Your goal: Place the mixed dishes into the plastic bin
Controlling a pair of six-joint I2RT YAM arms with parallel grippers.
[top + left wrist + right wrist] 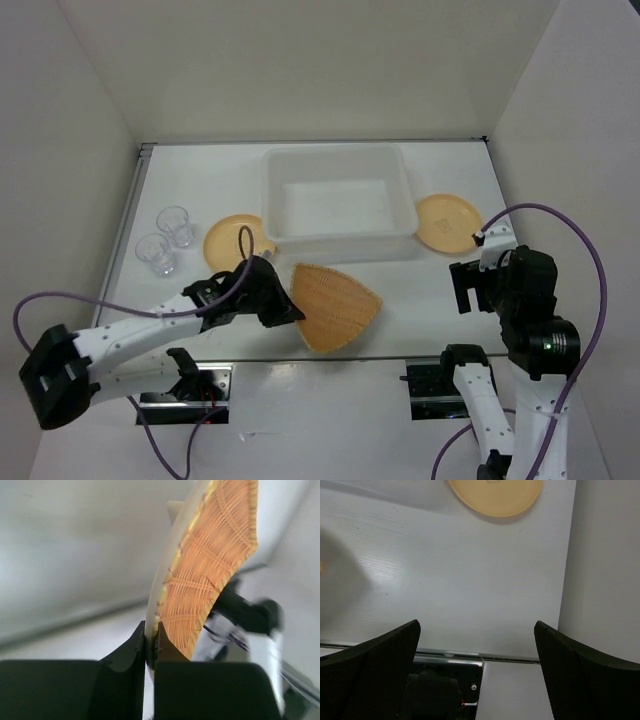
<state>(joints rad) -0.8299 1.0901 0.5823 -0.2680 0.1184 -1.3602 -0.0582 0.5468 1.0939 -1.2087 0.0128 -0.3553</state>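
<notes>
Basket tray [337, 305] — between left fingers [131, 652]

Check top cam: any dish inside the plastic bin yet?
No, the plastic bin shows only its bare floor; the woven basket tray is outside its near wall, pinched by the left gripper.

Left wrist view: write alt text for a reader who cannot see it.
The left arm's two black fingers pinch the rim of a woven tan, rounded-triangular basket tray, held on edge. A blurred robot arm shows behind it.
</notes>
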